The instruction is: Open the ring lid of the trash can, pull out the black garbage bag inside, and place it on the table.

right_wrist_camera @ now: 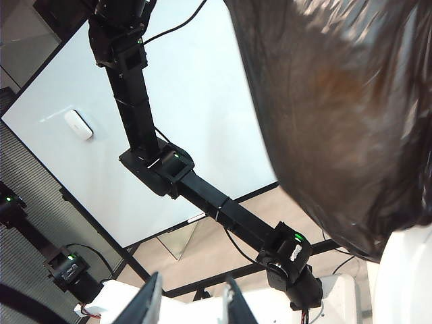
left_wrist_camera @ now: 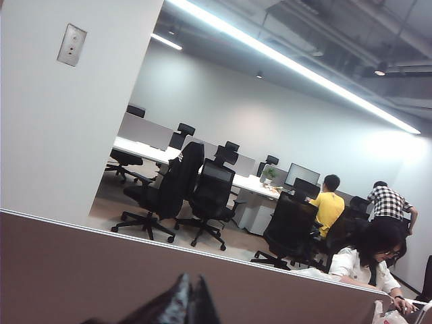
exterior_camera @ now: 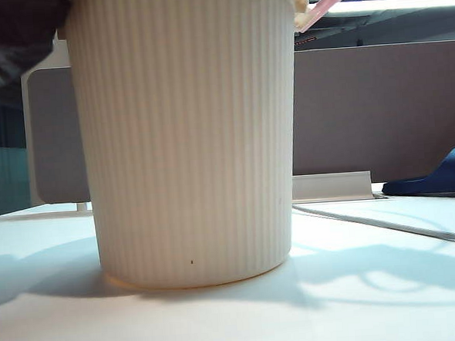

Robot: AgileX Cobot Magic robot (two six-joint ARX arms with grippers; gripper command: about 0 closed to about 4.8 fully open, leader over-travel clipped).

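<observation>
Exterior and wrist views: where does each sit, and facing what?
Exterior: at table height, looking level at the trash can's ribbed wall; no arm shows.
Left wrist: raised, looking over the partition into the office; the left gripper's dark shut tips show.
Right wrist: beside the can, facing the black garbage bag and the left arm; the right gripper's fingers show.
Shared: exterior and right wrist both show the bag.

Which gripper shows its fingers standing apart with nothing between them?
The right gripper, beside the black garbage bag; the left gripper is shut on that bag.

Blue slipper (exterior_camera: pixel 436 176), grey partition (exterior_camera: pixel 378 107)
</observation>
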